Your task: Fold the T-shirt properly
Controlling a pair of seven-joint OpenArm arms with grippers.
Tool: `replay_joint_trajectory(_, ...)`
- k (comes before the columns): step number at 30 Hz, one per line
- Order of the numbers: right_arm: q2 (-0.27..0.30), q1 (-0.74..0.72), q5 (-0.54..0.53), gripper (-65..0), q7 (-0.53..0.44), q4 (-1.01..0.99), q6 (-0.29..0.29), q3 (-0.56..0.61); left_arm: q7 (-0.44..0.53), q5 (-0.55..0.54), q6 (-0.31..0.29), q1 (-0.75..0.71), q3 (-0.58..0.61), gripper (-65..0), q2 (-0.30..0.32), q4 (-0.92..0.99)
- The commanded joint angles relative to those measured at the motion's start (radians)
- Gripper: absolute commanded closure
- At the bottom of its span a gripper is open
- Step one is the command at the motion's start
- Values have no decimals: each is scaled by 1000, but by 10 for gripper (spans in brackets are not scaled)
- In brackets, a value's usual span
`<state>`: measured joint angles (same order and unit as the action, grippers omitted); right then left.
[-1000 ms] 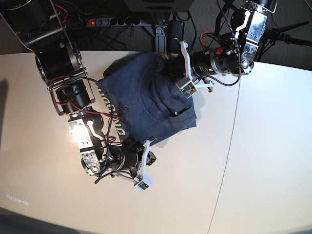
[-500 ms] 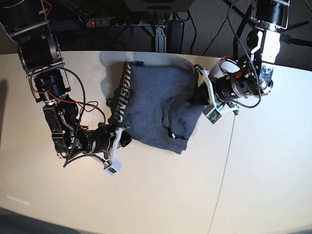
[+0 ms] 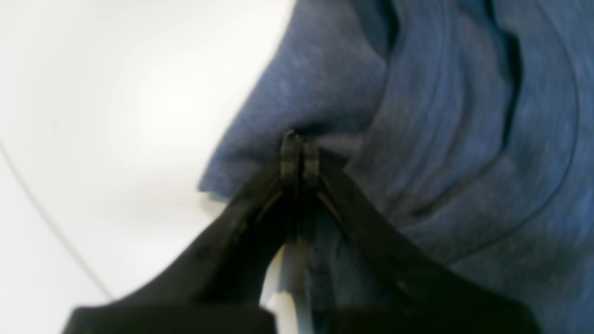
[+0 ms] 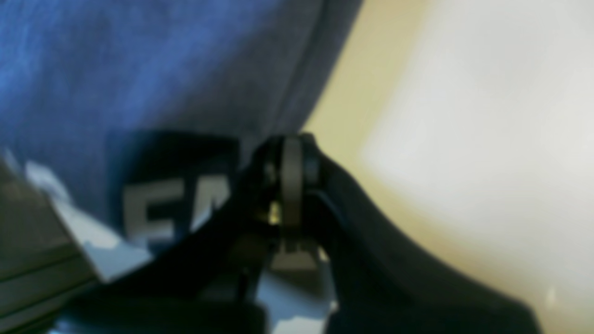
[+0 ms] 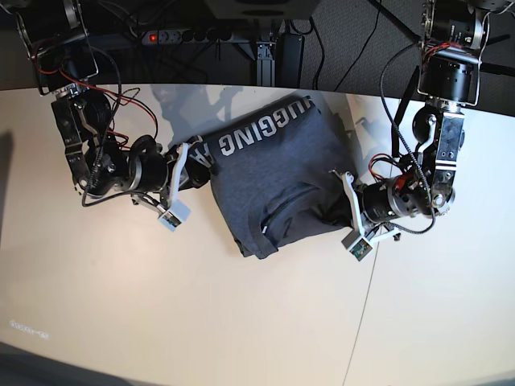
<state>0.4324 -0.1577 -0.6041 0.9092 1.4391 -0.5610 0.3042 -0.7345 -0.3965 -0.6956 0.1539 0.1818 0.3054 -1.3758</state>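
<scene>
While pinched, T-shirt between left tool, right tool.

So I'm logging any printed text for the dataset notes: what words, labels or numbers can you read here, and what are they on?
"UGGING": white block letters on the T-shirt, base view; the word's start is hidden at the fold.
"EA": blurred white letters on the shirt in the right wrist view, uncertain.
Small tag on the shirt: too small to read.
Faint mark on the table: unreadable.

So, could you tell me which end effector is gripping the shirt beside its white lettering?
The right end effector; white letters lie beside it on the shirt, whereas the left end effector pinches plain fabric.
</scene>
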Motion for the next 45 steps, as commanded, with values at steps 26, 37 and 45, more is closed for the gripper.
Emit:
replay_joint_trajectory(26, -84, 220, 10, 0, 45, 176, 11, -61, -3, -81, -3, 64, -6, 0, -50, -15)
replay_joint_trajectory(37, -85, 219, 19, 0, 32, 180, 11, -235, -203, -372, -3, 64, -283, 0, 76, -38)
replay_joint_trajectory(45, -38, 283, -60, 0, 76, 229, 9, -519, -359, -590, -3, -183, -579, 0, 217, -168)
